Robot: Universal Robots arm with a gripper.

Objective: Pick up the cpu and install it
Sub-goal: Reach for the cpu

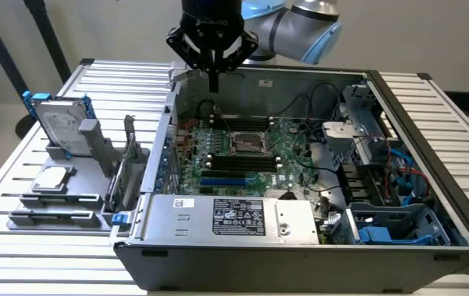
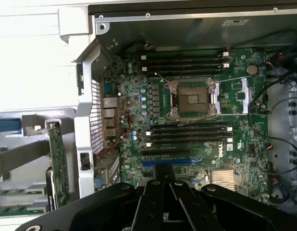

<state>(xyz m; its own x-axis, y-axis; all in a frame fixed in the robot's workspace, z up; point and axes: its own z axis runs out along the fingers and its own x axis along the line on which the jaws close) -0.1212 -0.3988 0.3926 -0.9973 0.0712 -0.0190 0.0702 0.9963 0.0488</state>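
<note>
The cpu (image 1: 51, 178), a small flat silver square, lies on the grey holder (image 1: 86, 198) outside the case, at the exterior view's left. My gripper (image 1: 214, 80) hangs high over the open computer case (image 1: 300, 259), near its far wall, well away from the cpu. Its fingers are shut together with nothing between them. In the wrist view the gripper (image 2: 164, 174) points down at the green motherboard (image 2: 235, 125). The dark metal-framed socket (image 2: 193, 98) sits open at the board's middle, with nothing in it, and it also appears in the exterior view as the socket (image 1: 248, 143).
A silver hard drive in a blue frame (image 1: 60, 123) stands upright behind the cpu. A green expansion card (image 1: 127, 161) stands on edge between holder and case. Black memory slots (image 2: 187, 132) flank the socket. A power supply (image 1: 226, 217), cables and drive bays (image 1: 391, 228) crowd the case's near and right sides.
</note>
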